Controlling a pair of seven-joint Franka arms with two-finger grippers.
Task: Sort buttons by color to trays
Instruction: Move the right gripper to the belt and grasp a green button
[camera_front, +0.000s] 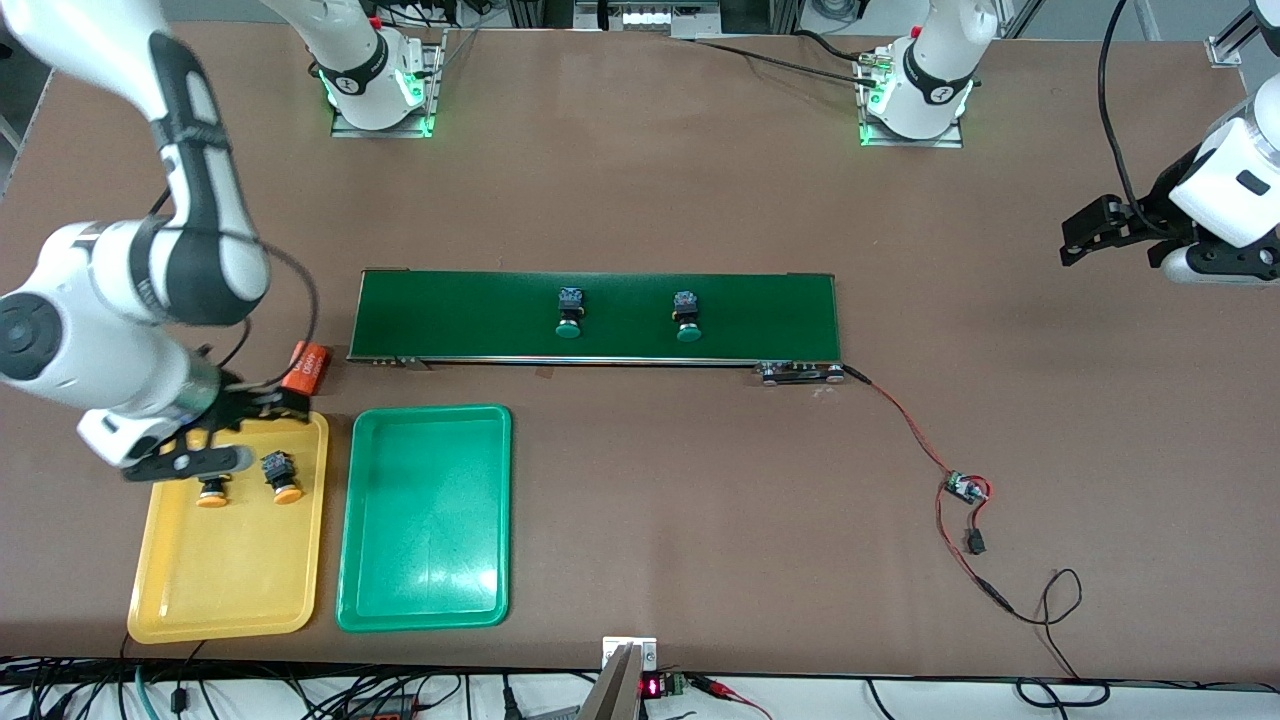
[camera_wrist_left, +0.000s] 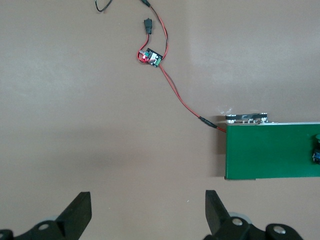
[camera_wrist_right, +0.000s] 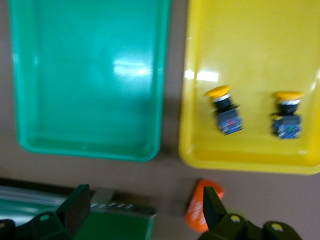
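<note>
Two yellow-orange buttons (camera_front: 212, 488) (camera_front: 282, 475) lie in the yellow tray (camera_front: 230, 570), at its end nearest the conveyor. They also show in the right wrist view (camera_wrist_right: 225, 107) (camera_wrist_right: 287, 115) in the yellow tray (camera_wrist_right: 250, 50). Two green buttons (camera_front: 568, 312) (camera_front: 687, 316) lie on the dark-green conveyor belt (camera_front: 450, 315). The green tray (camera_front: 425, 540) (camera_wrist_right: 90, 75) holds nothing. My right gripper (camera_front: 240, 425) (camera_wrist_right: 142, 210) is open and empty, above that same end of the yellow tray. My left gripper (camera_front: 1110, 225) (camera_wrist_left: 147, 210) is open and empty, above bare table at the left arm's end.
An orange cylinder (camera_front: 306, 366) (camera_wrist_right: 196, 215) lies between the conveyor's end and the yellow tray, close to my right gripper. A small circuit board (camera_front: 963, 488) (camera_wrist_left: 151, 57) with red and black wires runs from the conveyor's other end (camera_wrist_left: 270, 150).
</note>
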